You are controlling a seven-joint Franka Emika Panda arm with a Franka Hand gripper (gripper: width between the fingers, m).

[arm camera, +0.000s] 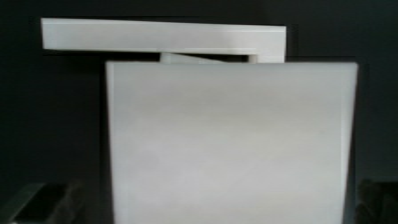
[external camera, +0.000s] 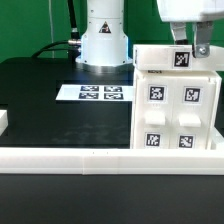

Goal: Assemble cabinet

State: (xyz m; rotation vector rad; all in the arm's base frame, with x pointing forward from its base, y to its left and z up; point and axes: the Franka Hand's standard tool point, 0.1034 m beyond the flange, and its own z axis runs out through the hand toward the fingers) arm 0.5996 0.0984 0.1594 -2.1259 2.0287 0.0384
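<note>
Rail: a long white rail (external camera: 100,157) lies closest to me, across the 6 o'clock edge of the exterior view on the black table (external camera: 40,100).
Cabinet: the cabinet (external camera: 172,108) stands upright just behind the rail, at about 3 o'clock in the exterior view. Its front shows four square black-and-white tags in two rows, and one more tag sits on its upper part.
Marker board: the marker board (external camera: 100,93) lies flat near the middle of the table. It is a little toward 11 o'clock from the cabinet's lower corner and apart from it.
Tool: the tool (external camera: 190,45) hangs at about 1 o'clock, right at the cabinet's top edge. Its two dark tips sit above and just to the right of the top tag. They do not pinch the cabinet but only stand spread beside it.
Wrist view: a plain white face (arm camera: 231,140) fills most of the picture, with a white bar (arm camera: 160,38) lying across just beyond it. Everything around them is dark and blurred.
Arm base: the white arm base (external camera: 104,40) stands farthest back, at 12 o'clock.
</note>
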